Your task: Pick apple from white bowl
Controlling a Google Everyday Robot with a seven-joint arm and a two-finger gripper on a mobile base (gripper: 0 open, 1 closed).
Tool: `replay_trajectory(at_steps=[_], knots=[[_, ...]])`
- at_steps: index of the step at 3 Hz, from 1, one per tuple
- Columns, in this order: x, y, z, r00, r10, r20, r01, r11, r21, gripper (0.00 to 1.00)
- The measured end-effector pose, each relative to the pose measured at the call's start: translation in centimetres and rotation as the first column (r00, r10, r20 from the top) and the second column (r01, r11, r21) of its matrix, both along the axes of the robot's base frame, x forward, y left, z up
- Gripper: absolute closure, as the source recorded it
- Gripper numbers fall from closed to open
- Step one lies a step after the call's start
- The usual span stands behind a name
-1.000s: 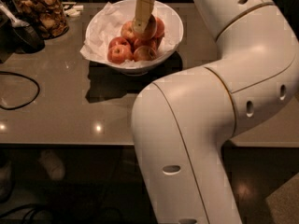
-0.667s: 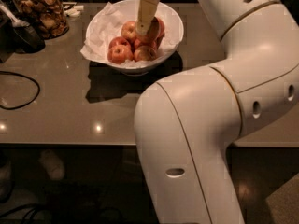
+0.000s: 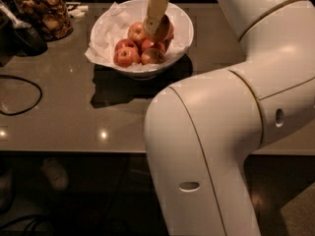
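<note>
Closest to us, the robot's white arm [image 3: 231,132] fills the right half of the camera view, its thick elbow bending low in front and its upper links rising out of the top edge. Behind it we see a grey-brown table [image 3: 69,112], and near its far side sits the white bowl [image 3: 186,33], lined with crumpled white paper [image 3: 110,31] that spills over the left rim. A glass jar [image 3: 44,14] of brown snacks stands at the far left corner, well apart from the bowl, and a black cable [image 3: 24,107] loops along the left edge. Inside the bowl lie several reddish apples [image 3: 126,56]. The gripper [image 3: 155,18] reaches down into the bowl from above, touching the apple [image 3: 166,29] on its right; whether it is spread or pinching that fruit we cannot tell.
</note>
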State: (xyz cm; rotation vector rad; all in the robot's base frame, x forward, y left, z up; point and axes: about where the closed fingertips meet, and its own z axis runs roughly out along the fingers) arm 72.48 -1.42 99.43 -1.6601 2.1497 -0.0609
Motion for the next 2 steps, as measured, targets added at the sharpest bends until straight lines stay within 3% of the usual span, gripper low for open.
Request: replay_trajectory(at_steps=[1,2], knots=[[-0.3,0.1,0.3,1.0000,-0.001,-0.004,0.001,1.000,0.005,1.00],[-0.6,0.7,2.1,0.9993,0.021,0.032,-0.022,0.999,0.027,1.00]])
